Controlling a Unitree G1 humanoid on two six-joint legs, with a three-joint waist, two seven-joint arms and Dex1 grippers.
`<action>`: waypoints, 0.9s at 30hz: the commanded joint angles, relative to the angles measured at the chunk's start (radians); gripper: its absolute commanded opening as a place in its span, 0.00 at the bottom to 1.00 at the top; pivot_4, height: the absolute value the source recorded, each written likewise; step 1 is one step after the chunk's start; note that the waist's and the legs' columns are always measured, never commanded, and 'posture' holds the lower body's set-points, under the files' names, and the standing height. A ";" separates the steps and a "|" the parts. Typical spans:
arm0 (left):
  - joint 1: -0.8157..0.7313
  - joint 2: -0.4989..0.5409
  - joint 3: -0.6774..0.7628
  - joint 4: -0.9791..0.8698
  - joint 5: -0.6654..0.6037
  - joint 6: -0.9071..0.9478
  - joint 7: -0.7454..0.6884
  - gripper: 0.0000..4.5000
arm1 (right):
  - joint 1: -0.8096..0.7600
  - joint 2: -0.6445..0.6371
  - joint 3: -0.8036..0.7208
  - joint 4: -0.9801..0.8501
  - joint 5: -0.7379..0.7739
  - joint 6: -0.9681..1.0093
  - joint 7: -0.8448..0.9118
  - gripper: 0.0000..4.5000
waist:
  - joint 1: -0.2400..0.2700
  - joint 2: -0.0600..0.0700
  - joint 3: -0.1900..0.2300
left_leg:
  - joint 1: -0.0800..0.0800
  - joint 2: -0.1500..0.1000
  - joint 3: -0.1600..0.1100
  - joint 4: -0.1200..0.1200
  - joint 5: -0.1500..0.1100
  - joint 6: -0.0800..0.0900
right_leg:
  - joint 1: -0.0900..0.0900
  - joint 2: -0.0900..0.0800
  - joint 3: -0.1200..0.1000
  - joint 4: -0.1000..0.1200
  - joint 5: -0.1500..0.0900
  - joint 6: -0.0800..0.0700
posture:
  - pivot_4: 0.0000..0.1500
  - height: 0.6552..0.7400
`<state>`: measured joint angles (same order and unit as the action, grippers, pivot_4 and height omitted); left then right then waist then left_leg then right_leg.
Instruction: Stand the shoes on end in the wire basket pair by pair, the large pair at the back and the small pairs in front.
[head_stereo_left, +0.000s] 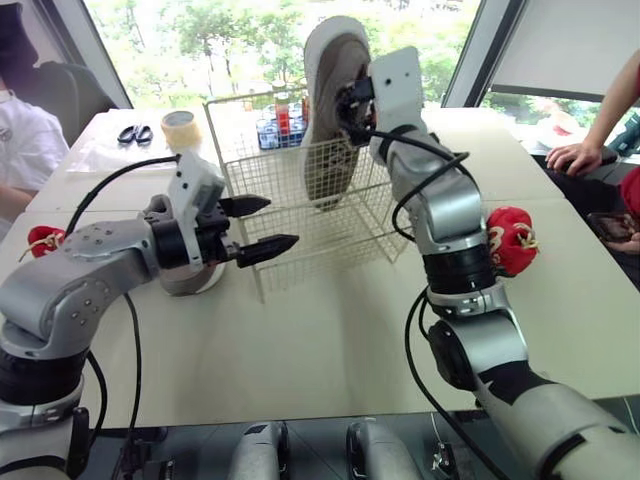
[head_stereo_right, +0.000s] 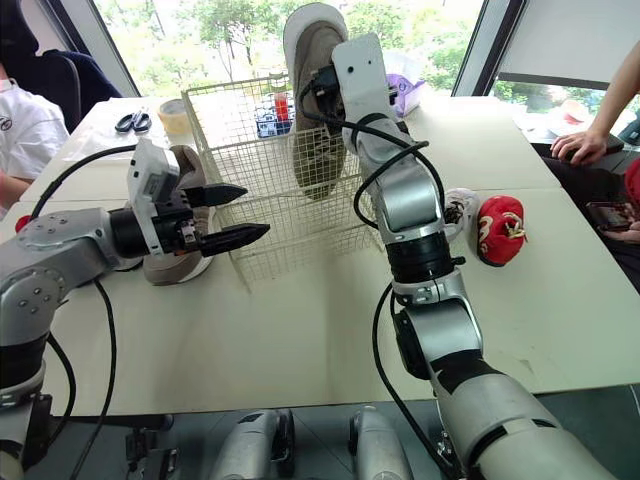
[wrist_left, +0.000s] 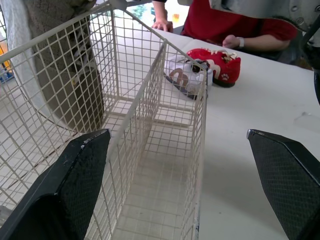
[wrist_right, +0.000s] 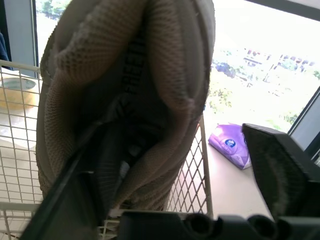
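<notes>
White wire basket (head_stereo_left: 290, 230) on the bench (head_stereo_left: 330, 340) holds a big tan shoe (head_stereo_left: 330, 120) on end. Left wrist view: left tool (wrist_left: 176, 134) wide open by the basket, small red shoe (wrist_left: 220, 62) beyond. Right wrist view: right tool (wrist_right: 177, 127) open, one finger (wrist_right: 65, 200) against the shoe.

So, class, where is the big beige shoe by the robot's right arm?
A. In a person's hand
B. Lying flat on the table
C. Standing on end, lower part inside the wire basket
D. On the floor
C: the beige shoe stands on end, its lower part behind the mesh of the wire basket and its top above the rim.
</notes>
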<state>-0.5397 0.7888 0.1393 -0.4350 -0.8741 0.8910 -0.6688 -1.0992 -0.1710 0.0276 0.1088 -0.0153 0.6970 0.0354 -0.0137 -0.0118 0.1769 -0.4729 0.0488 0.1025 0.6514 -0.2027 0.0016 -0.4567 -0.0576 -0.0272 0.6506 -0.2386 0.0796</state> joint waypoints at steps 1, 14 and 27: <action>0.019 0.034 0.063 -0.026 -0.023 0.005 -0.018 1.00 | 0.034 -0.107 -0.013 -0.218 0.039 0.054 0.133 1.00 | 0.001 0.000 0.000 | 0.000 0.000 0.000 0.000 0.000 0.000 | 0.000 0.000 0.000 0.000 0.000 0.000 | 1.00 0.94; 0.093 0.215 0.336 0.070 -0.167 0.090 -0.124 1.00 | 0.251 -0.695 -0.099 -0.307 0.378 -0.165 1.071 1.00 | 0.014 0.000 0.000 | 0.012 0.000 -0.001 -0.003 -0.004 0.005 | 0.015 -0.002 -0.003 -0.006 -0.002 0.000 | 1.00 0.94; 0.302 0.297 0.456 -0.123 -0.416 0.227 -0.148 1.00 | 0.126 -0.672 0.208 0.024 0.217 -0.514 1.436 1.00 | -0.006 0.000 0.000 | 0.026 0.001 0.001 -0.005 -0.005 0.007 | 0.022 -0.004 0.001 -0.003 -0.006 -0.004 | 1.00 0.94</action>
<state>-0.2543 1.0654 0.5572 -0.5060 -1.2656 1.1161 -0.8229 -0.9279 -0.8560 0.2276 0.0871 0.2412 0.2502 1.4619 -0.0194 -0.0118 0.1771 -0.4469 0.0494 0.1033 0.6469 -0.2079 0.0081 -0.4344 -0.0622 -0.0264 0.6473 -0.2442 0.0759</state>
